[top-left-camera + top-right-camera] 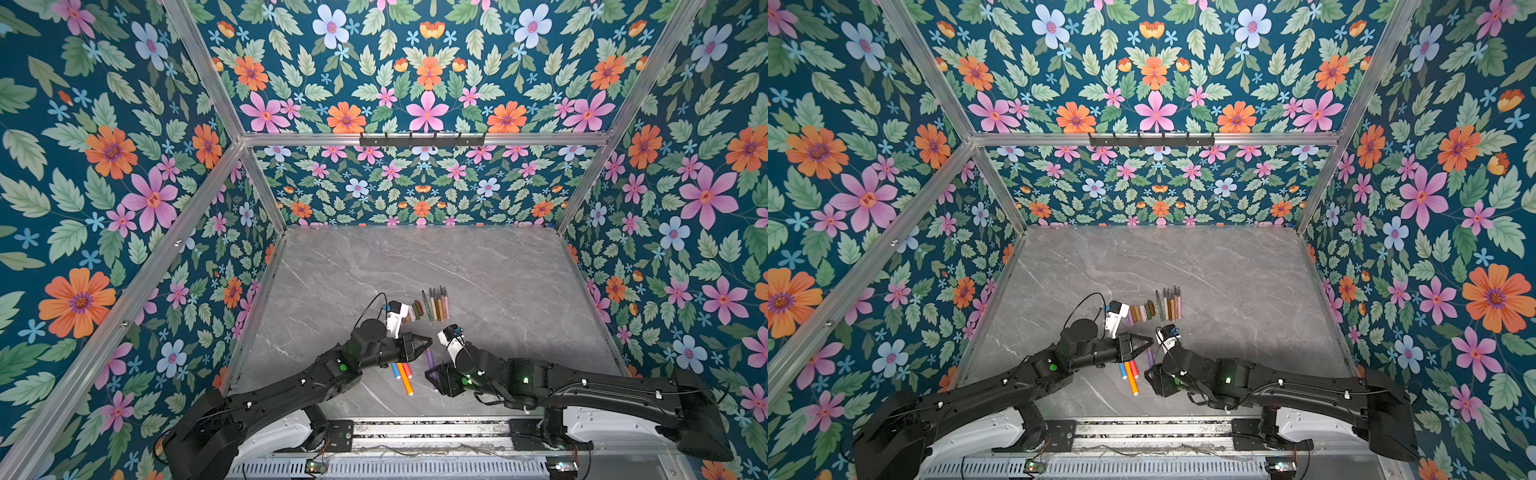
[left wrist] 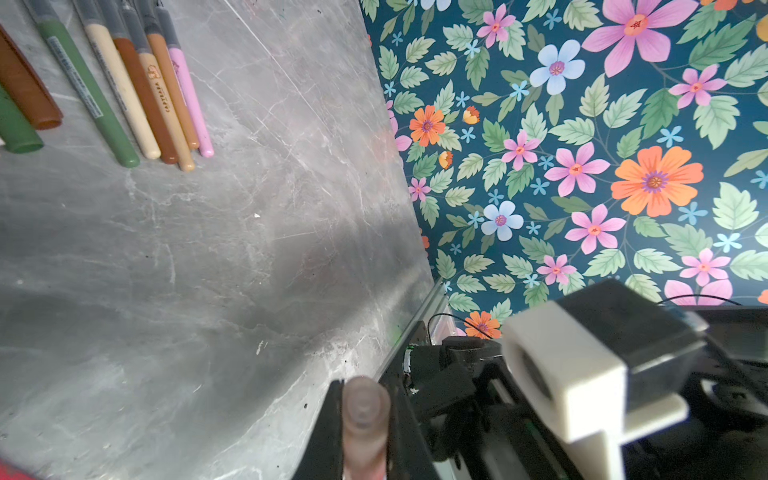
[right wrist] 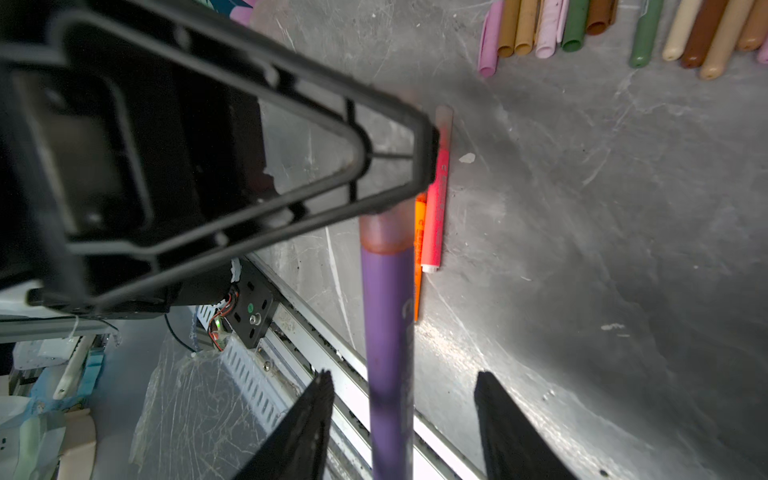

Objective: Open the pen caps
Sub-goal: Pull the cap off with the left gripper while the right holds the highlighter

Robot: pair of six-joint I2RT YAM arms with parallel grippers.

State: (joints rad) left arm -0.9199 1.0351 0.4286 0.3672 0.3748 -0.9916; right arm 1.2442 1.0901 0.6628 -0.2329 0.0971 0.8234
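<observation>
Here, the left pincer [image 1: 428,341] pinches the reddish cap [image 3: 382,232], which is seated on the purple pen [image 3: 386,332]. The right pincer [image 3: 403,374] stands spread around the barrel without touching it. Done: loose caps [image 1: 413,311] at eleven o'clock of the left pincer, bare pens [image 1: 436,305] at twelve. Left: this cap, and three bright pens [image 1: 402,374] at seven o'clock, apparently capped.

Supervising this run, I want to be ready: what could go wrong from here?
1. With the right gripper open, the purple pen hangs only by its translucent cap in the shut left gripper; it could slip off and drop.
2. Falling, it could scatter the orange pen and pink pen lying nearby.
</observation>
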